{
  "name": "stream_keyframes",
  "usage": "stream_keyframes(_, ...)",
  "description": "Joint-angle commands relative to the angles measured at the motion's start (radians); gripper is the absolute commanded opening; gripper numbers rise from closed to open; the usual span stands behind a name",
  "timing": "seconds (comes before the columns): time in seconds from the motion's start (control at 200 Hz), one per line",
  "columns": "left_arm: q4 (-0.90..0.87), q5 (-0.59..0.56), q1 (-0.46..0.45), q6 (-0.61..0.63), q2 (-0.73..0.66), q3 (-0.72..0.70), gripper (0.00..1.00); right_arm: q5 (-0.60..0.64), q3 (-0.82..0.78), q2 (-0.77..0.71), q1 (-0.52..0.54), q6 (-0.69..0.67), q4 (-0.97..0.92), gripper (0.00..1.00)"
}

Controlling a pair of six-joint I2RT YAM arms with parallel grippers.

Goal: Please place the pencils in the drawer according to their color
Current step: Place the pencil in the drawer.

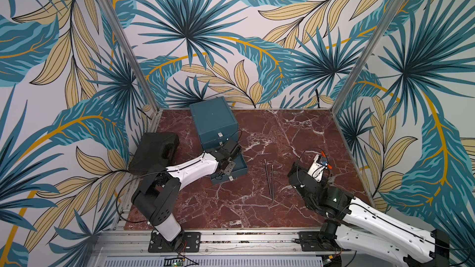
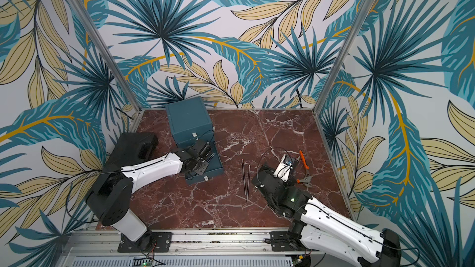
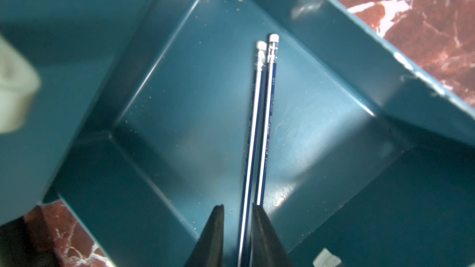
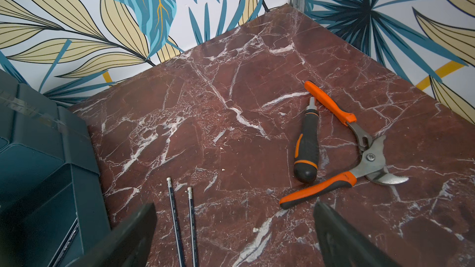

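**Left claw over open drawer, two pencils between its fingers**

Surroundings:
- Black case [image 1: 154, 150] sits on the left claw's outer side, near the drawer cabinet [image 1: 213, 122].
- Orange-handled shears [image 4: 318, 190] and a black-orange screwdriver [image 4: 307, 150] lie on the marble table [image 4: 231, 98]. Both are ahead of the right claw [image 4: 235, 205], on its right side. The screwdriver sits between the shear handles.
- In both top views the left arm's wrist covers much of the open drawer. The cabinet body is just beside the left claw.

Left claw [image 3: 237, 205]:
- Fingers slightly parted, over the open drawer [image 3: 192, 124]. Can't tell which tier.
- Striped pencils [image 3: 267, 114] run between the fingers onto the drawer floor.
- A gap shows beside one finger. The other finger hides part of a shaft, so contact there is unclear.
- Look: lengthwise blue-white stripes, silver ferrules, white erasers. They lie tight side by side, erasers pointing away from the claw.

Right claw: fingers spread wide above the marble.

Table pencils [image 1: 267, 178] [image 4: 174, 214]:
- Two, on the right claw's left side, between the two claws.
- Dark shafts, silver ferrules, white erasers.
- Nearly parallel, apart at the eraser ends.
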Motion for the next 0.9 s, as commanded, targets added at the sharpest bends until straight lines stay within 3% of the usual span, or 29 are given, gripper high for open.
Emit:
stream_keyframes(0.0, 0.023, -0.014, 0.005, -0.024, -0.028, 0.017, 0.26, -0.013, 0.021, 0.012, -0.004, -0.012, -0.023, 0.99)
stream_keyframes(0.16, 0.036, 0.004, 0.005, -0.054, -0.100, 0.004, 0.35, -0.047, 0.040, 0.046, -0.013, -0.032, -0.024, 0.99)
stream_keyframes(0.456, 0.145, 0.058, 0.005, -0.140, -0.376, -0.110, 0.67, -0.205, 0.111, 0.184, -0.035, -0.102, -0.023, 0.99)
stream_keyframes(0.656, 0.261, 0.011, 0.006, -0.221, -0.587, -0.240, 0.99, -0.374, 0.166, 0.308, -0.059, -0.162, -0.024, 0.95)
stream_keyframes(0.897, 0.405, -0.111, 0.019, -0.290, -0.775, -0.409, 1.00, -0.614, 0.218, 0.477, -0.134, -0.201, -0.023, 0.85)
